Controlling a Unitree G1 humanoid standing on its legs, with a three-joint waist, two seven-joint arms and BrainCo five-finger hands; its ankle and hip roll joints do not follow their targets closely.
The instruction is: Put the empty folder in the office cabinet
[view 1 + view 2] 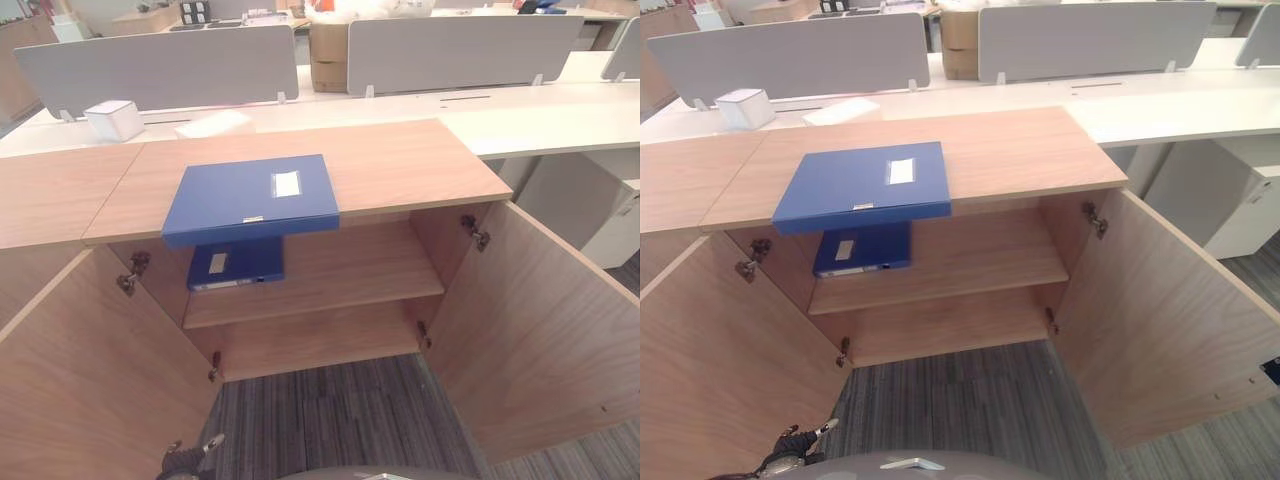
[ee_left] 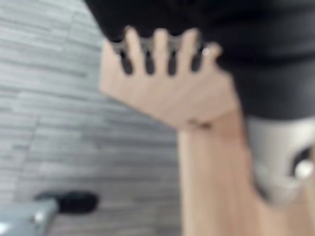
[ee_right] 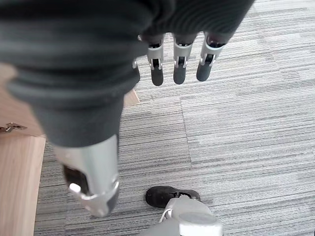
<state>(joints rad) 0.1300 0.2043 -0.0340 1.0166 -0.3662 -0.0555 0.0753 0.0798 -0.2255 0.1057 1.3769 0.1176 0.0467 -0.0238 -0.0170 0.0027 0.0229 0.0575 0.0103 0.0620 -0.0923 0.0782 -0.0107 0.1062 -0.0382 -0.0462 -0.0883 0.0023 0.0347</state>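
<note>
we see a blue folder [image 1: 250,198] flat on the open cabinet [image 1: 400,165] top, overhanging its front edge, second folder [image 1: 237,264] on the shelf beneath, our right hand [image 3: 179,61] fingers relaxed, holding nothing, above carpet [image 3: 246,123], left hand [image 2: 162,51] fingers straight near the door [image 2: 211,177]

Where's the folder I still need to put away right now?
The blue folder lies flat on the cabinet top, left of centre, overhanging its front edge, directly above a second blue folder on the upper shelf.
</note>
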